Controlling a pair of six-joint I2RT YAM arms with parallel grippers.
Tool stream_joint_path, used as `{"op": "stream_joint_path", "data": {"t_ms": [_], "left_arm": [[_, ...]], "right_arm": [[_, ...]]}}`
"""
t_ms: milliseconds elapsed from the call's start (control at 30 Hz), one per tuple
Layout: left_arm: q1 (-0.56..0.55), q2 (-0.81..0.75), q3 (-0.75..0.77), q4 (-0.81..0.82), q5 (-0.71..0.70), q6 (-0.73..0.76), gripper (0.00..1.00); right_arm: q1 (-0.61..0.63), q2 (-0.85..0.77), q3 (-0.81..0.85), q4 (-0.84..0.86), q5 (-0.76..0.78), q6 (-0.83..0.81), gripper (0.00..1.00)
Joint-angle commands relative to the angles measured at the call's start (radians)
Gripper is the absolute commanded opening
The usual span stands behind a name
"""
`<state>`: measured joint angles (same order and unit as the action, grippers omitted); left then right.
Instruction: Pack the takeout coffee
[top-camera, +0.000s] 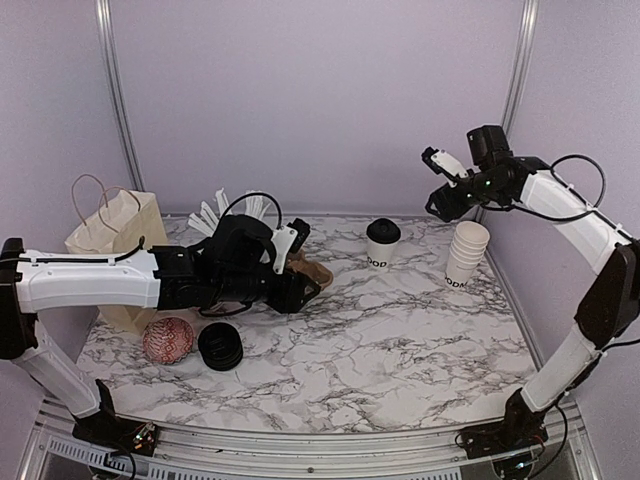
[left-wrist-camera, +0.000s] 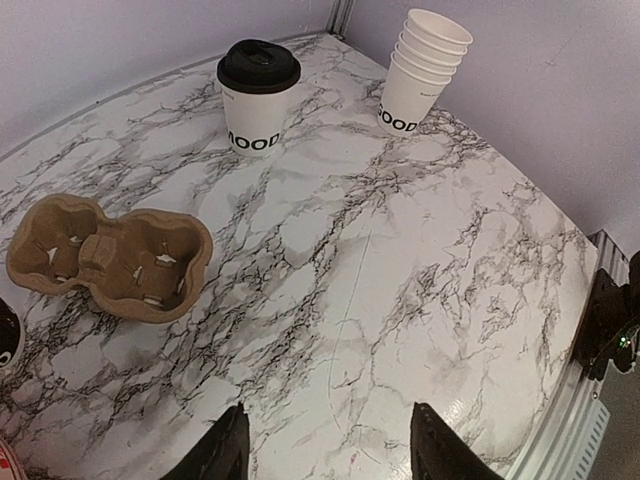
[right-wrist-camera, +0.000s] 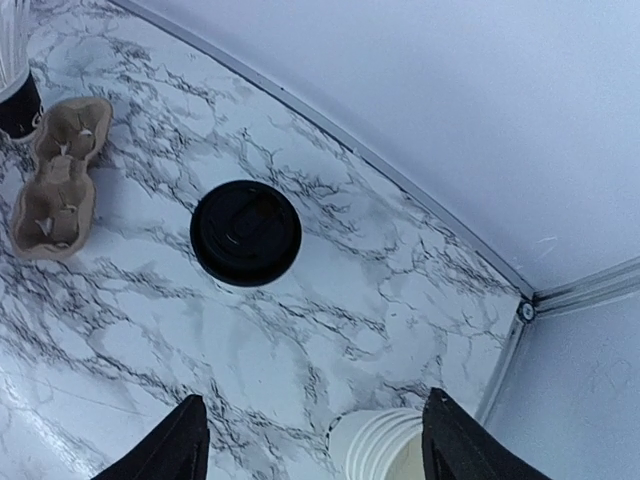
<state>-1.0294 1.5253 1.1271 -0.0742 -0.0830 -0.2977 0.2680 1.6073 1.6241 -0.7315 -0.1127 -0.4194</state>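
One takeout coffee (top-camera: 382, 243), a white paper cup with black lettering and a black lid, stands upright at the back centre of the marble table; it also shows in the left wrist view (left-wrist-camera: 258, 95) and, from above, in the right wrist view (right-wrist-camera: 245, 232). My left gripper (top-camera: 300, 292) hovers beside a brown two-hole cup carrier (top-camera: 312, 272). Its jaws (left-wrist-camera: 330, 448) are open over bare marble, the carrier (left-wrist-camera: 110, 255) lying to their left. My right gripper (top-camera: 434, 207) hangs high above the back right, open (right-wrist-camera: 315, 440), holding nothing.
A stack of lidless white cups (top-camera: 466, 255) stands right of the coffee. A paper bag (top-camera: 110, 235) stands at back left, with white sticks (top-camera: 225, 212) beside it. A red-patterned bowl (top-camera: 168, 340) and a stack of black lids (top-camera: 220, 346) sit at front left.
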Motion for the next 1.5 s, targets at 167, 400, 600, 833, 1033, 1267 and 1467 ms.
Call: {"op": "stream_joint_path", "data": {"t_ms": [167,400,600,833,1033,1267,1467], "left_arm": [[-0.003,0.035,0.028,0.030,0.015,0.049,0.50],[-0.003,0.040,0.012,0.047,0.026,0.025,0.50],[-0.003,0.035,0.001,0.054,0.040,0.020,0.50],[-0.003,0.031,-0.010,0.055,0.046,0.006,0.50],[-0.003,0.034,-0.017,0.055,0.049,-0.001,0.50],[-0.003,0.042,-0.012,0.056,0.061,-0.004,0.50],[-0.003,0.047,-0.014,0.057,0.066,-0.006,0.50]], "right_arm": [[-0.049,-0.033,-0.064,-0.169,0.155,-0.004,0.53],[-0.146,-0.007,-0.071,-0.201,0.079,0.007,0.42],[-0.163,0.018,-0.084,-0.204,0.054,-0.006,0.41],[-0.173,0.058,-0.085,-0.182,0.057,-0.021,0.33],[-0.179,0.080,-0.074,-0.173,0.058,-0.030,0.28],[-0.181,0.083,-0.060,-0.170,0.056,-0.030,0.17],[-0.185,0.079,-0.054,-0.169,0.062,-0.033,0.14]]}}
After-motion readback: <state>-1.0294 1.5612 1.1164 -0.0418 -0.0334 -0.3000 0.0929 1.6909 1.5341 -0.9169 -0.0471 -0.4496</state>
